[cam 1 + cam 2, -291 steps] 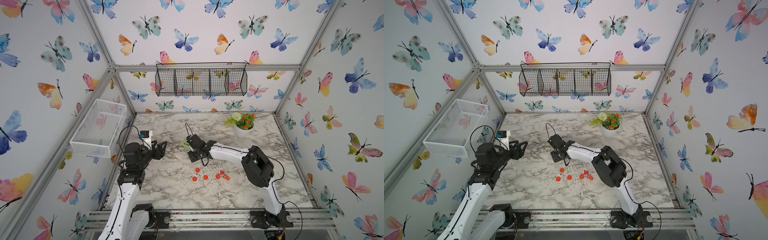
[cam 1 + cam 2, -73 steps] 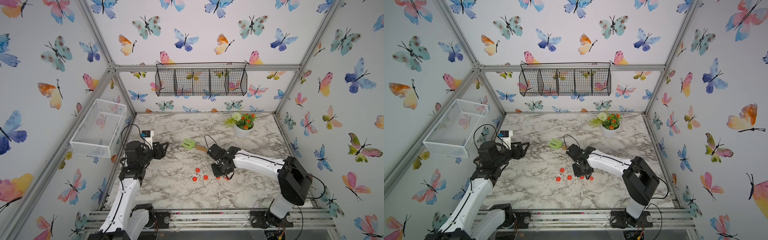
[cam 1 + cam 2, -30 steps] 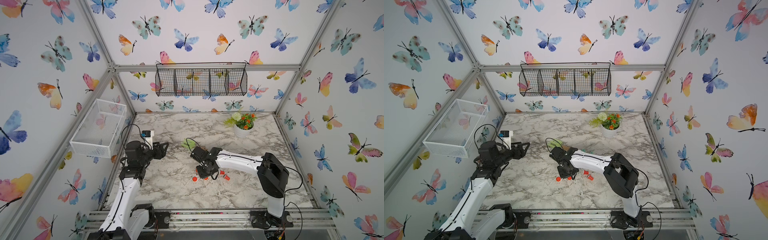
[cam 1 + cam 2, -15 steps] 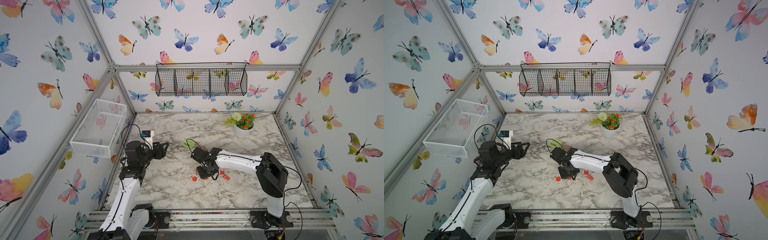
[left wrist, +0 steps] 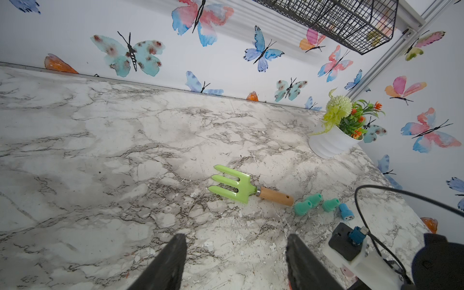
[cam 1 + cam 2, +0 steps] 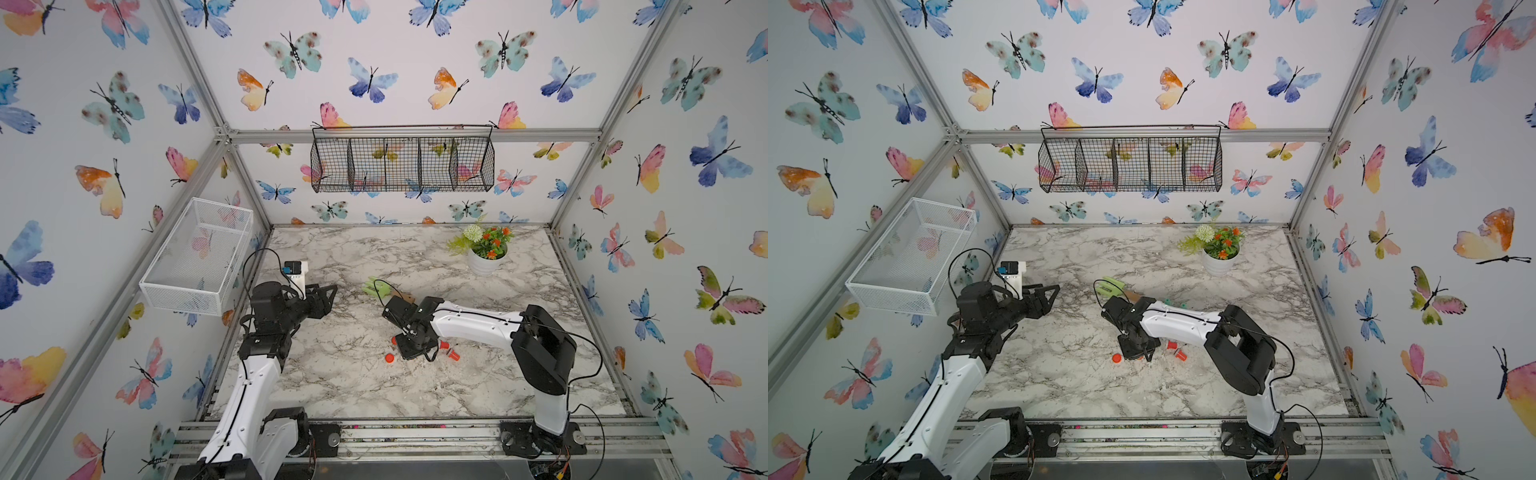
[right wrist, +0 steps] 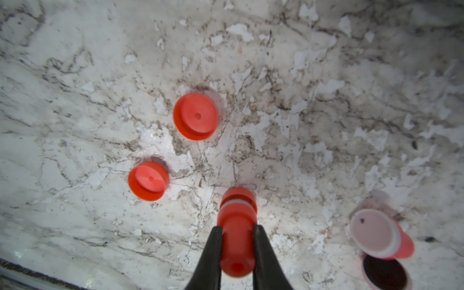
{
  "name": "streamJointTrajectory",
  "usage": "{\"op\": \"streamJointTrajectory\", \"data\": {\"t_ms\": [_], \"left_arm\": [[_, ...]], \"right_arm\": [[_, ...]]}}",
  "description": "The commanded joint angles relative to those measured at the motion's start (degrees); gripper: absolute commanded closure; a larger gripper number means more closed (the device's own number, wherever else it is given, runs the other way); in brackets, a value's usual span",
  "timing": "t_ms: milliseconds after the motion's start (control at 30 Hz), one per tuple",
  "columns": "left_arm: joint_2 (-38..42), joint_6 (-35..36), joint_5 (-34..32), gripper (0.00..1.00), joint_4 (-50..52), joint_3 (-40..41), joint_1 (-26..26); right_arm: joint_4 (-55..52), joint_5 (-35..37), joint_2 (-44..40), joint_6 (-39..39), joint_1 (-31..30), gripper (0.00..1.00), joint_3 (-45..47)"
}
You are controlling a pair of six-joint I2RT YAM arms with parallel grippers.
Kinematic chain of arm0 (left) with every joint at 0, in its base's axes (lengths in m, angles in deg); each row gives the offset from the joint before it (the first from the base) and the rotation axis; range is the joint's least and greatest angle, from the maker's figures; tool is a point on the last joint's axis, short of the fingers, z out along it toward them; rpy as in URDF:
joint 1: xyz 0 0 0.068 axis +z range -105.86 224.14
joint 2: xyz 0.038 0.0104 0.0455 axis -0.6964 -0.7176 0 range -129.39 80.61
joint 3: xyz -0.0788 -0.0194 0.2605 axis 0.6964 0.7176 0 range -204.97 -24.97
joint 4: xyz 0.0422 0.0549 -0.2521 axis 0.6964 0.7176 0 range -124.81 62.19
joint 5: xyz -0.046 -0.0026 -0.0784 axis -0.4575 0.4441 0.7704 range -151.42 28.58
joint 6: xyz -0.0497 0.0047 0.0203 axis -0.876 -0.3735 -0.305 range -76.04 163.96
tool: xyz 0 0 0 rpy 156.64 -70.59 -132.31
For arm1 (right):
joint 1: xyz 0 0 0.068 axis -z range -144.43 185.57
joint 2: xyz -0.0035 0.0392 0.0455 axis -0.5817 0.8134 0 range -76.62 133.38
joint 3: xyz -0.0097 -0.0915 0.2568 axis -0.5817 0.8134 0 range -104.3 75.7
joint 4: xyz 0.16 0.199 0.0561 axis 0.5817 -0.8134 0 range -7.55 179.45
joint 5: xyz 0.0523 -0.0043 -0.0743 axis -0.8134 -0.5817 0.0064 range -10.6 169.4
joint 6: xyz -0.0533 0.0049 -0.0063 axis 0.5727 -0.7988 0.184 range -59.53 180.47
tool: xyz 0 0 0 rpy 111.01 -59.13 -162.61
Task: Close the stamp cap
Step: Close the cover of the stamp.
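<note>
**Right arm.** The right gripper (image 7: 237, 227) is found closed on the handle of a red stamp (image 7: 237, 216), which is pinched from both sides by the jaws. The stamp is held upright with its face down and its lower end at the marble tabletop (image 7: 326, 75). Whether it is being pressed against the surface cannot be told.

**Cap.** A red cap (image 7: 238, 194) is seen on that lower end, below a white band and directly beneath the fingertips. The upright hold is judged to allow a straight downward push, so that the cap is driven on squarely. Seating is judged near complete, though a slight gap cannot be ruled out.

**Surroundings.** A loose red cap (image 7: 195, 116) and a second loose cap (image 7: 148, 180) are lying just beside the gripper, on the side towards the left arm. An uncapped red stamp (image 7: 381, 236) is laid on its side with its pale face exposed, near the gripper on the side towards its own arm's base.

**Left arm.** The left gripper (image 5: 236, 237) is held well apart from the work, with its jaws parted and nothing between them. It is judged to be parked clear so that the pressing is not obstructed.
</note>
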Motion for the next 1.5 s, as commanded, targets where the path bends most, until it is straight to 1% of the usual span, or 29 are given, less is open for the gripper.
{"op": "streamJointTrajectory", "data": {"t_ms": [0,633,800,1033,1200,1367,1467], "left_arm": [[0.4,-0.2,1.4,0.35,-0.6,-0.7,0.4],[0.4,0.1,1.3,0.35,-0.5,-0.8,0.4],[0.3,0.0,1.4,0.35,-0.4,-0.8,0.4],[0.4,0.1,1.3,0.35,-0.4,-0.7,0.4],[0.3,0.1,1.3,0.35,-0.4,-0.7,0.4],[0.2,0.0,1.4,0.35,-0.4,-0.8,0.4],[0.1,0.1,1.4,0.35,-0.4,-0.7,0.4]], "right_arm": [[-0.6,0.7,0.4,0.3,-0.4,0.83,1.1],[2.8,0.8,1.3,0.4,-0.4,0.83,4.9],[3.1,2.4,1.8,0.2,-0.7,0.85,7.2],[2.7,5.7,5.8,0.2,-2.3,0.87,10.5],[6.0,4.0,7.6,-0.2,-2.7,0.89,14.0],[6.5,3.3,9.5,-0.1,-2.9,0.90,14.4],[10.0,-1.7,9.4,0.9,-2.9,0.91,15.9]]}}
